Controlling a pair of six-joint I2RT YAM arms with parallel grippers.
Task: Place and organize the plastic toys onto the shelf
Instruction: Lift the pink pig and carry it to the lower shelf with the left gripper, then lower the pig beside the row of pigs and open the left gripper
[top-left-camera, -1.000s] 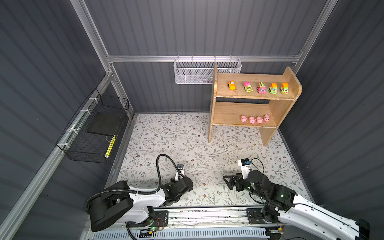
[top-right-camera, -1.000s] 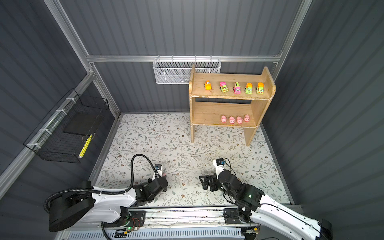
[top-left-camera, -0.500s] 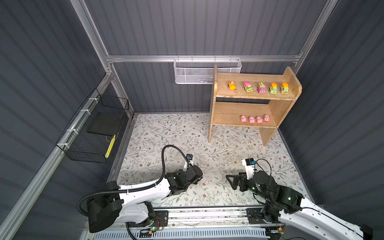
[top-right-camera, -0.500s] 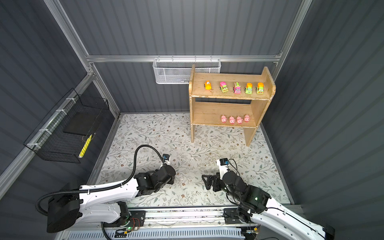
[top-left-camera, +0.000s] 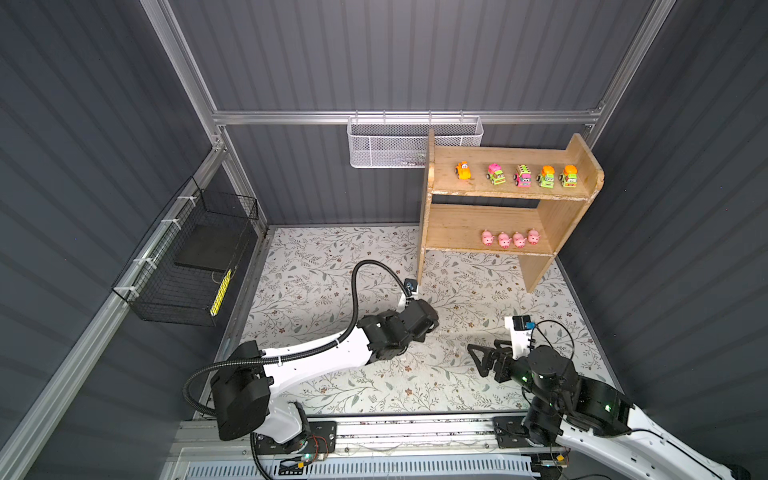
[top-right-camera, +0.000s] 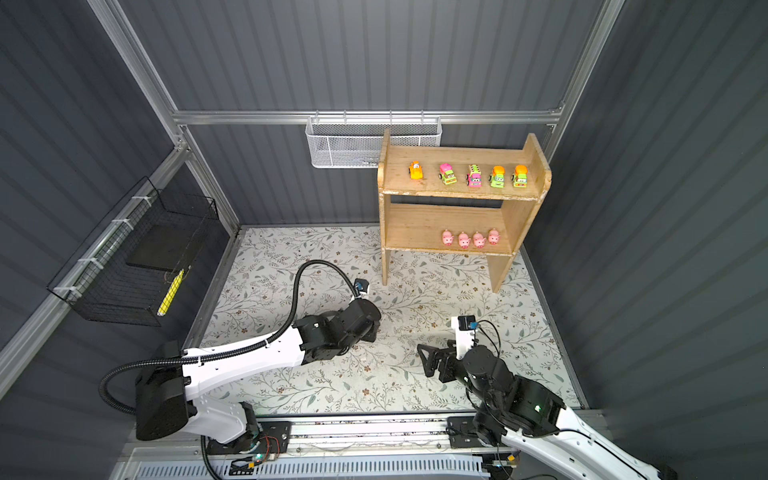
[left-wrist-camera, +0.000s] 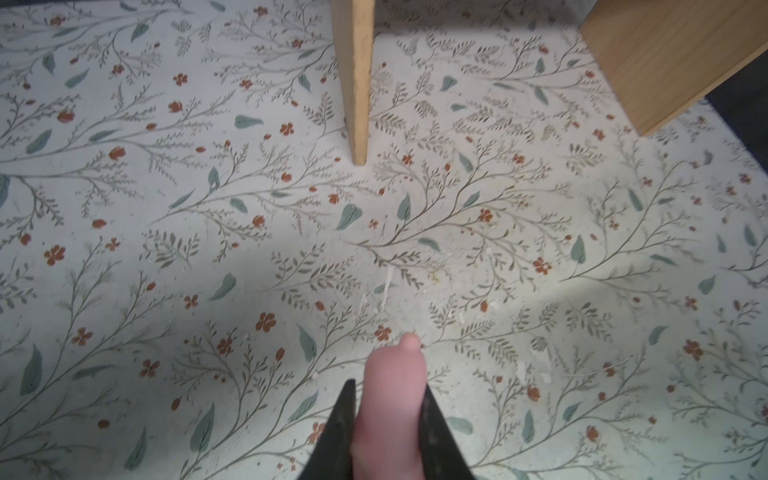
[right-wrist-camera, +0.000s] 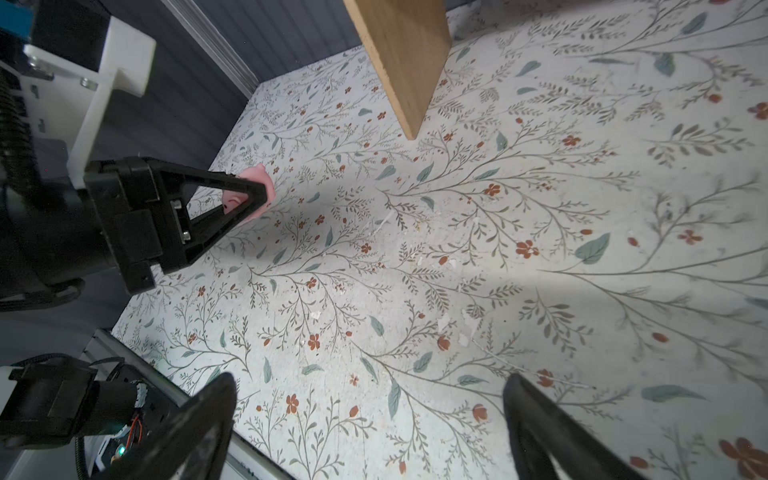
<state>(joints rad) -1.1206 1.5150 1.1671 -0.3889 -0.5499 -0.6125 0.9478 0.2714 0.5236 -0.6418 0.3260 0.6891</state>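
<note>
Pig (left-wrist-camera: 390, 407) clamped in left gripper (left-wrist-camera: 388, 386)

Jaws pinch it over the floral mat (left-wrist-camera: 249, 249), mid-frame in both top views. Shelf (top-left-camera: 426, 216) upper right: four pigs (top-left-camera: 510, 239) lower tier, five vehicles (top-left-camera: 523, 175) top tier. Right gripper (right-wrist-camera: 370, 380) gapes wide, empty

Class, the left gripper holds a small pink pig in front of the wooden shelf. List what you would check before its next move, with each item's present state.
1. Grip: left gripper shut on the small pink plastic pig: ok.
2. Free spot: the light wooden two-tier shelf has bare board on its lower tier, left of the row of four pink pigs: ok.
3. Top tier: five cartoon-faced toy vehicles stand in a row: ok.
4. Right gripper open, empty, apart from the shelf: ok.
5. Which way the held pig faces: cannot tell.
6. Straight path: the shelf's left side panel stands close ahead: not ok, probably steer around.
</note>
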